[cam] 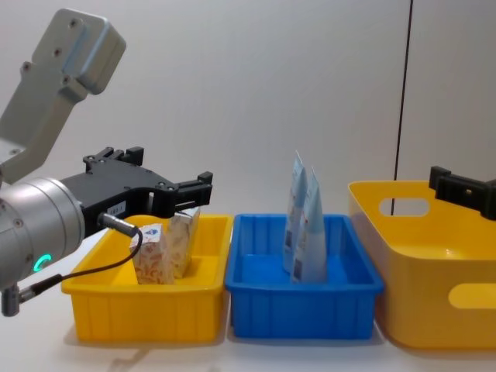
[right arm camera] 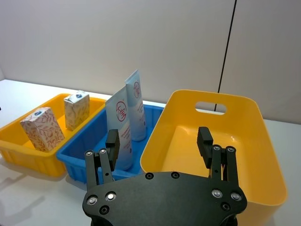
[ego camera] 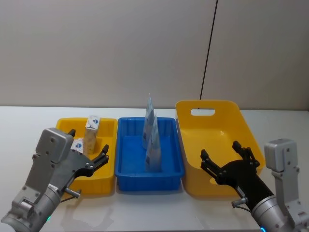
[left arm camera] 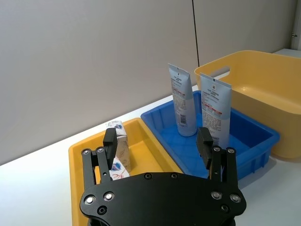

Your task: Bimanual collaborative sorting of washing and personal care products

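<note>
Yellow small bin (ego camera: 63,123), 9 o'clock of blue bin (ego camera: 149,182), holds both packs (ego camera: 92,123); tubes (ego camera: 152,140) stand in blue, likely sorted by type. Left gripper (left arm camera: 156,141) hangs above packs, right gripper (right arm camera: 158,136) over large bin (ego camera: 217,126) at 3 o'clock; both jaws spread, empty.

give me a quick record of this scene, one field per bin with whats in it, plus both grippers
small yellow bin: on the left, holds rear pack and front pack, both upright
blue bin: in the middle, holds front tube and rear tube, both standing
large yellow bin: on the right, no products seen inside
left gripper: open, over the small yellow bin
right gripper: open, over the large yellow bin
</note>
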### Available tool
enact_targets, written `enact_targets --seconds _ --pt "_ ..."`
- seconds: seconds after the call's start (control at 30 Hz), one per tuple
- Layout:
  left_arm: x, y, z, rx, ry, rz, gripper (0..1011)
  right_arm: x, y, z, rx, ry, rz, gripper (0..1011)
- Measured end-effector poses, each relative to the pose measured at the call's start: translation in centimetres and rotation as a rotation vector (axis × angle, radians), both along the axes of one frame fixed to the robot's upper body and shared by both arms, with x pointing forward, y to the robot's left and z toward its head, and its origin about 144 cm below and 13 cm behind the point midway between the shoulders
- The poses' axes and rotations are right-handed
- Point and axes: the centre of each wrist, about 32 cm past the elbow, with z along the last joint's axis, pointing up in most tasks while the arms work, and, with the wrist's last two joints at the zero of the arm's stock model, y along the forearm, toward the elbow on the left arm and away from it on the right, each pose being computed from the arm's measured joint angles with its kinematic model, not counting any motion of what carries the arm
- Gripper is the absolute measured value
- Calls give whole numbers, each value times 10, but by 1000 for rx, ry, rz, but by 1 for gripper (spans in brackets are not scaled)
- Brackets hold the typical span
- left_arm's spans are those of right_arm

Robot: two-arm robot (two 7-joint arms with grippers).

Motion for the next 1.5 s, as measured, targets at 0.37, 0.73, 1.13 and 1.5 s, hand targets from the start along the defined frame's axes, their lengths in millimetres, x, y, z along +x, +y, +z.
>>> enact_targets --seconds 0.37,0.73,1.13,1.5 --pt "0 0 0 0 0 0 1002 0 0 0 0 0 0 1000" --pt "0 0 0 -1 1 1 1001 0 0 0 0 0 0 1000" --pt "6 -11 0 -23 59 75 1001 0 0 0 0 0 0 1000" --pt "20 -33 2 -8 159 189 1001 0 0 0 0 0 0 1000"
